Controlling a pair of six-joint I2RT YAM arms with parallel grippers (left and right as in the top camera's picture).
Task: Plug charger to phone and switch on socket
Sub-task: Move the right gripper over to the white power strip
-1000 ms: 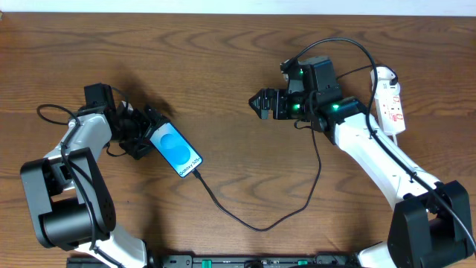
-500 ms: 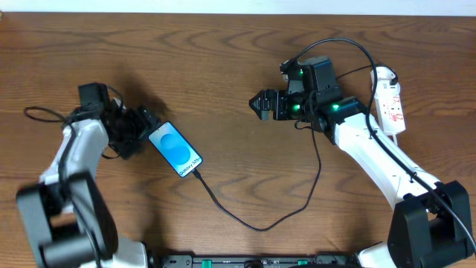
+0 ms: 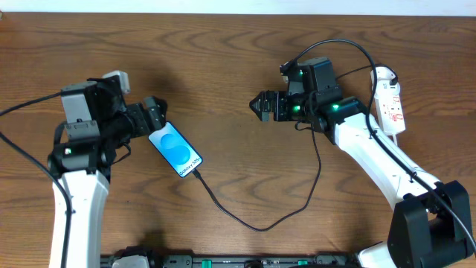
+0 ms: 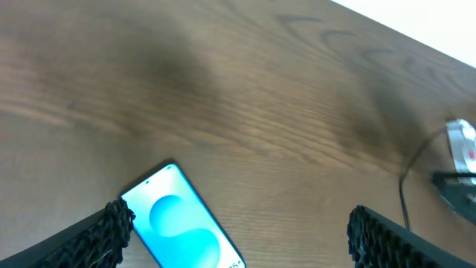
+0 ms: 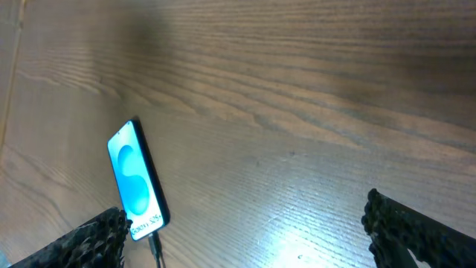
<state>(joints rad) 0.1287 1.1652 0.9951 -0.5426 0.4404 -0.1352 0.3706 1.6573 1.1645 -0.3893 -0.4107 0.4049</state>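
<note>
The phone lies face up and slanted on the table, its blue screen lit. The charger, a thin black cable, loops from the phone's lower end toward the right arm; its connector tip sits at the phone. My left gripper is open high above the table near the phone's upper-left end; in the left wrist view the phone lies beside the left finger. My right gripper is open and empty over bare wood at mid-table. The white socket lies at the far right.
A black cable arcs over the right arm near the back edge. In the left wrist view the socket and a stretch of cable show at the right edge. Bare wood lies between the two grippers.
The left arm has risen and swung, its gripper drawing well up and back from the phone's upper end. Phone, cable and right arm have stayed put.
</note>
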